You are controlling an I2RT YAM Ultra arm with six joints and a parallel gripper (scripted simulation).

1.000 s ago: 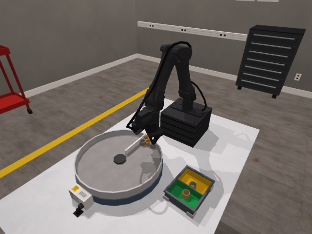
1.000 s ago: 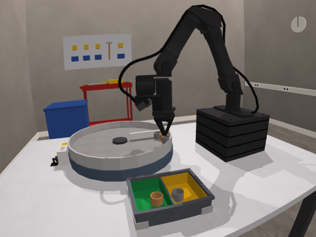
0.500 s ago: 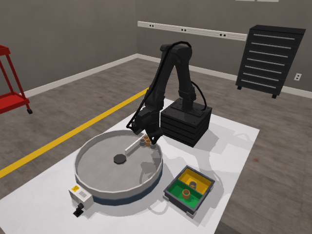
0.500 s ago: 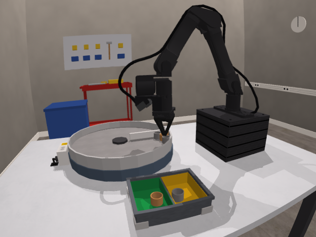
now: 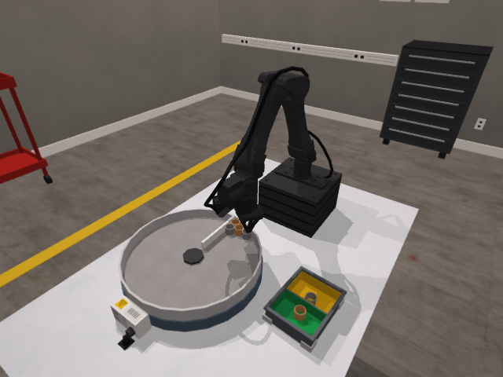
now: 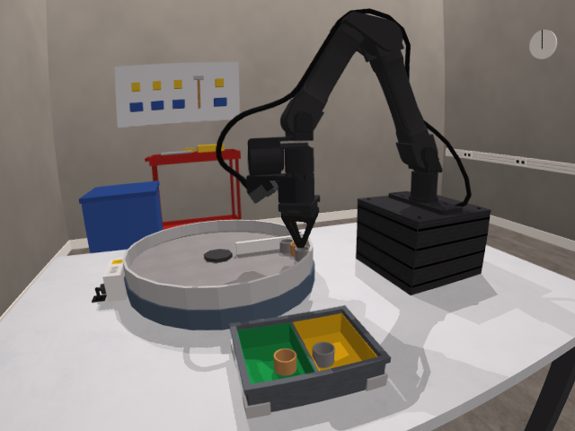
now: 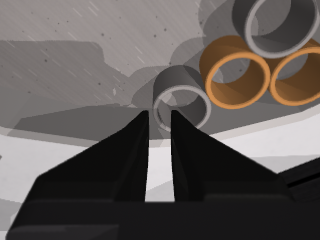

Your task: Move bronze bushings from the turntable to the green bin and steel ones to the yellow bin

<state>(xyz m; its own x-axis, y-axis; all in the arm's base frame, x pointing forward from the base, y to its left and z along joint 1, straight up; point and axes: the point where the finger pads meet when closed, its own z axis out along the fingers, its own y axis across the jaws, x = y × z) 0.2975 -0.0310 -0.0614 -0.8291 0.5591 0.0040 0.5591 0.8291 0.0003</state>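
The round grey turntable (image 5: 190, 268) holds a cluster of bushings at its far rim, beside a white bar (image 5: 214, 237). The wrist view shows two steel bushings (image 7: 181, 102) (image 7: 277, 25) and two bronze ones (image 7: 235, 72) (image 7: 300, 80). My gripper (image 7: 160, 120) points down at the nearest steel bushing (image 6: 302, 252), its tips right at that bushing's near rim. The fingers are nearly shut, with only a narrow gap between them, and grip nothing. The two-part bin holds a bronze bushing (image 6: 284, 361) in the green half (image 6: 267, 352) and a steel bushing (image 6: 322, 353) in the yellow half (image 6: 336, 340).
A black hub (image 5: 192, 256) sits at the turntable's centre, and a raised rim runs round it. A white control box (image 5: 130, 316) stands at its front. The black arm pedestal (image 5: 300, 195) stands just behind the bushings. The bin sits to the right front of the turntable.
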